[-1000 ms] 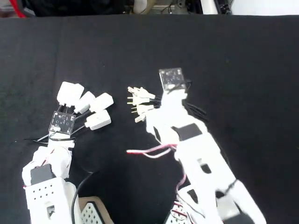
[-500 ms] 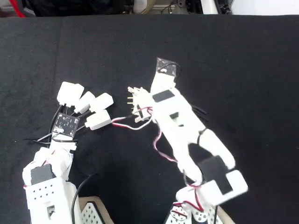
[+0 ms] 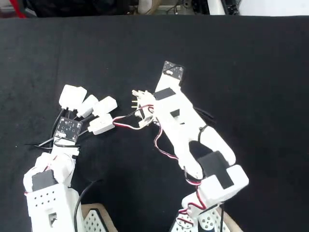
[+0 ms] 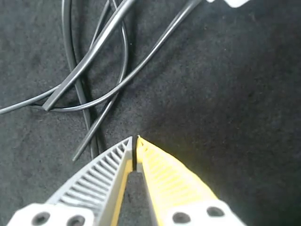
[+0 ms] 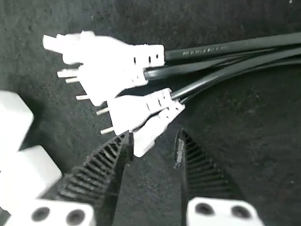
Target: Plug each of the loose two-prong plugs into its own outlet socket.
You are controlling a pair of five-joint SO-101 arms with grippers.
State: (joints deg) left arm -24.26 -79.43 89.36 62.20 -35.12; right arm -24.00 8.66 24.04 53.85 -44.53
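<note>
Several white two-prong plugs [image 5: 113, 70] on black cables [image 5: 235, 47] lie bunched together, prongs pointing toward the white outlet sockets [image 5: 21, 155]. My right gripper [image 5: 154, 136] is open, its black fingers [image 5: 106, 169] on either side of the rear end of the nearest plug [image 5: 149, 131]. From above, the right arm [image 3: 178, 121] stretches over the plugs [image 3: 140, 100]. The sockets [image 3: 89, 106] fan out just left of them. My left gripper [image 4: 136, 141] is shut on nothing, low over the black cloth beside the sockets' black cables [image 4: 94, 61].
Red and white arm wires [image 3: 130, 123] loop between sockets and plugs. The left arm's wrist [image 3: 44, 156] sits right behind the sockets. Black cloth [image 3: 241, 72] covers the table, with open room at the far side and right.
The right arm has swung left and come down lower over the plug bunch. The left arm has barely shifted.
</note>
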